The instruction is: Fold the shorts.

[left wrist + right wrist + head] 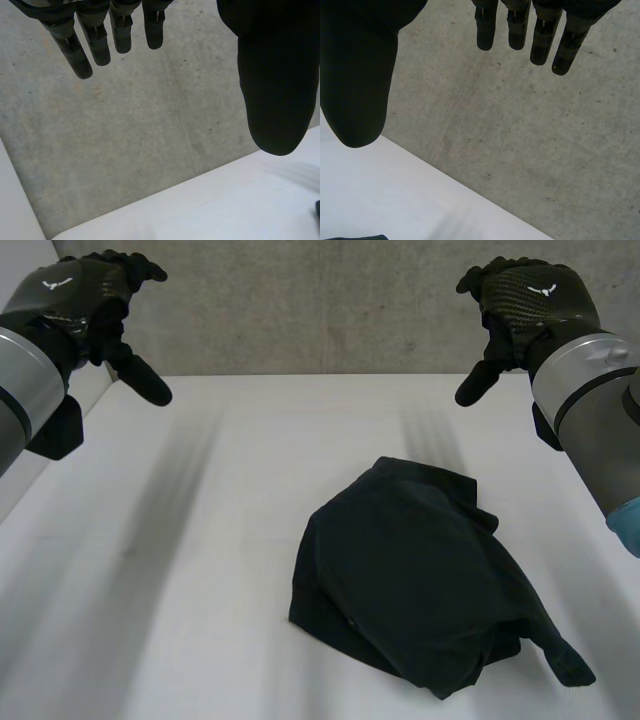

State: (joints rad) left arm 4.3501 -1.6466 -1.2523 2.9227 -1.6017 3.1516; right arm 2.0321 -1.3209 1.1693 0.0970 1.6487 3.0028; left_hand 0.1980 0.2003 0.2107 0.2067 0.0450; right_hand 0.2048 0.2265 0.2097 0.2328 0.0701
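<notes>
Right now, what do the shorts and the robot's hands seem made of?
The shorts look like dark matte cloth, going by their soft folds. The left hand and right hand may have carbon-fibre backs, judging by the woven sheen.

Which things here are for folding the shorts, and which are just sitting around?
For the job: black shorts, lying crumpled; left hand and right hand, both raised, fingers open, holding nothing.
Just there: white table under the shorts; grey concrete behind it.
</notes>
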